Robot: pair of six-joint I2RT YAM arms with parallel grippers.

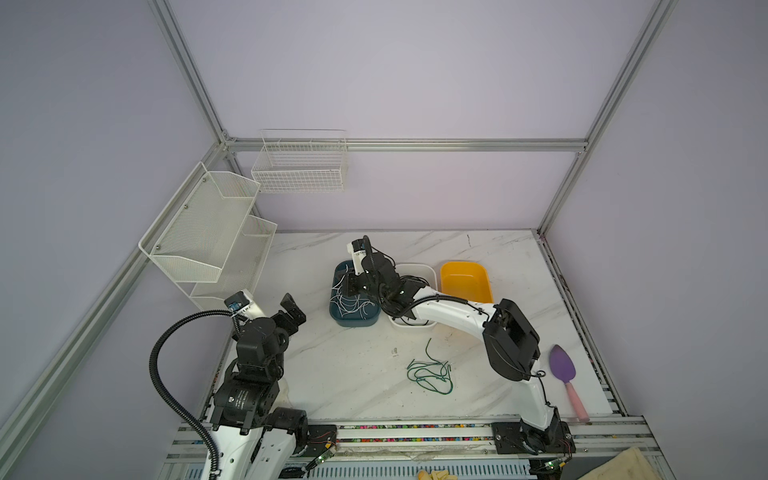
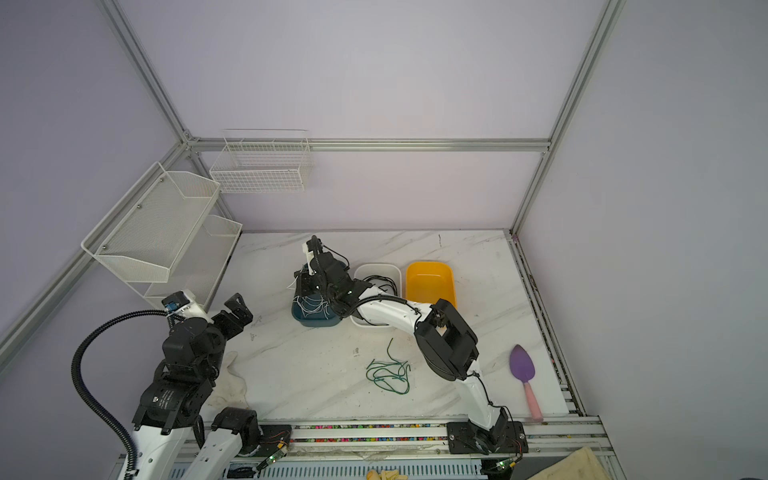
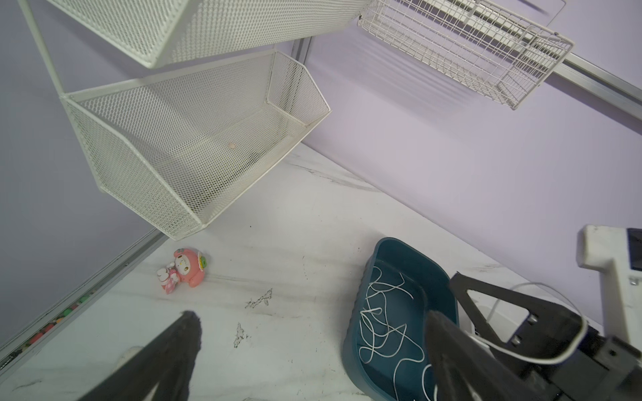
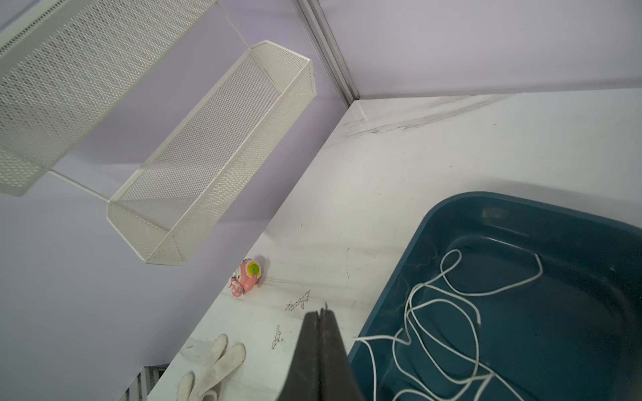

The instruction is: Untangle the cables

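White cables point(image 1: 353, 305) point(image 3: 373, 309) point(image 4: 410, 302) lie looped in the dark blue tub point(image 1: 353, 323) point(image 2: 313, 322) point(image 3: 354, 333) point(image 4: 399, 277). Black cables point(image 2: 382, 282) sit in the white tub point(image 2: 376, 266) beside it. Dark green cables point(image 1: 430, 372) point(image 2: 388, 374) lie tangled on the table in front. My right gripper point(image 1: 351, 291) point(image 2: 305, 286) point(image 4: 321, 312) hangs over the blue tub's left side, shut, with a thin wire end showing at its tips and a white cable trailing into the tub. My left gripper point(image 1: 293, 309) point(image 2: 237, 307) point(image 3: 312, 323) stands open and empty, left of the tub.
An empty yellow tub point(image 1: 465, 282) stands right of the white one. A purple trowel point(image 1: 563, 368) lies at the right edge. A pink toy point(image 3: 184, 269) point(image 4: 246, 274) and a white glove point(image 4: 215, 361) lie at the left. Mesh shelves point(image 1: 208, 232) and a wire basket point(image 1: 301, 166) hang on the walls.
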